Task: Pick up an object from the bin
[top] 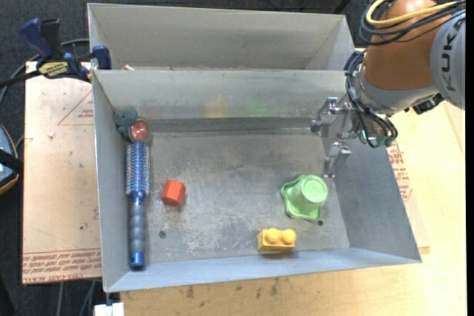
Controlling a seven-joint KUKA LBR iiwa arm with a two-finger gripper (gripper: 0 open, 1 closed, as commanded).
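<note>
Letters "KU" on the arm, gripper low by the bin's right wall, just beside a green cup-shaped toy, openness impossible to tell, yellow brick near the front edge

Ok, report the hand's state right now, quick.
Hand: whether it is open or closed cannot be told. It hangs close by the green cup, and nothing is seen in its grip.
</note>
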